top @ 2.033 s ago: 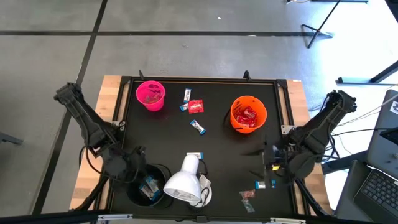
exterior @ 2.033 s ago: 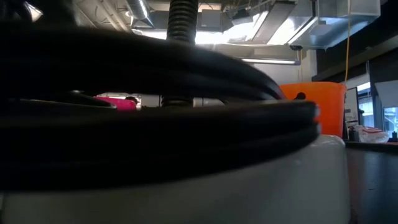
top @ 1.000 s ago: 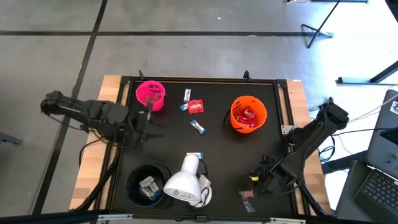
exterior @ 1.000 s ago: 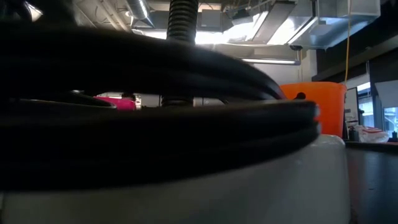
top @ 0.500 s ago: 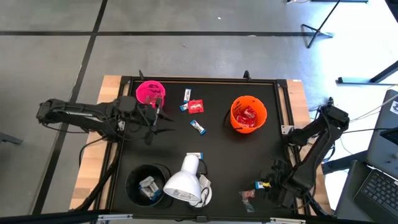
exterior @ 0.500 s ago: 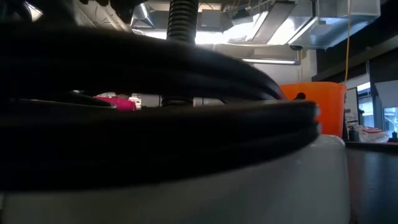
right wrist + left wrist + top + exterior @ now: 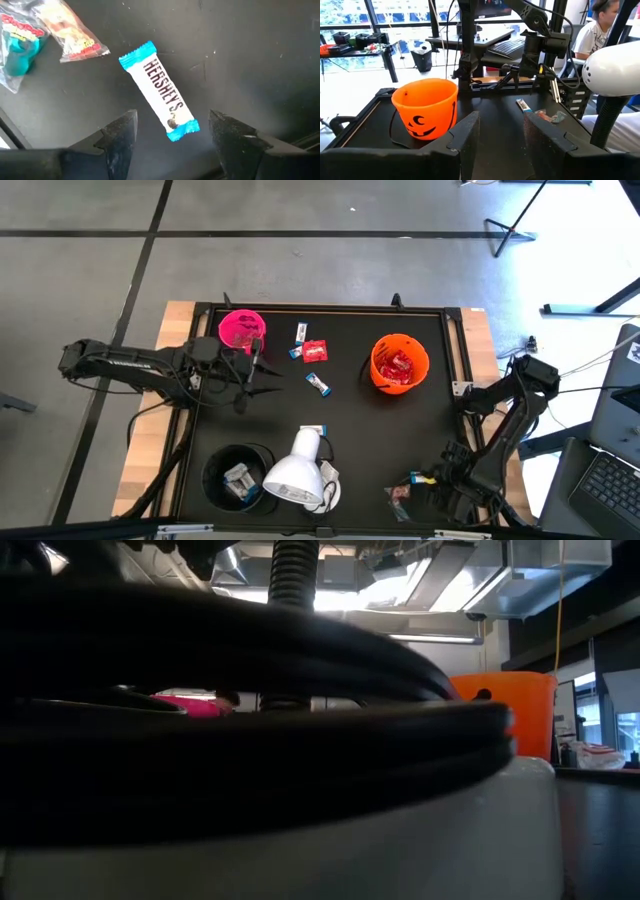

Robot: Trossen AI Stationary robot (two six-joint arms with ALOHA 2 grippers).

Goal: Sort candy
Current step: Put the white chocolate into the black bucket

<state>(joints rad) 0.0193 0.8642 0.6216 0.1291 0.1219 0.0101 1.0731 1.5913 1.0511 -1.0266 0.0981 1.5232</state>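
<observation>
From above, the left gripper hovers empty with fingers apart beside the pink cup; the right gripper hangs over a white-and-blue candy bar near the table's front right. The right wrist view shows its parted fingers straddling that bar, not touching it.

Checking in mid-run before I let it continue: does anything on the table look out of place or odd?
Yes. A white lamp head sits among the candy on the table, against the black cup. It has nothing to do with sorting, and something dark and close blocks most of the low view. The cups stand upright; nothing looks spilled.
</observation>
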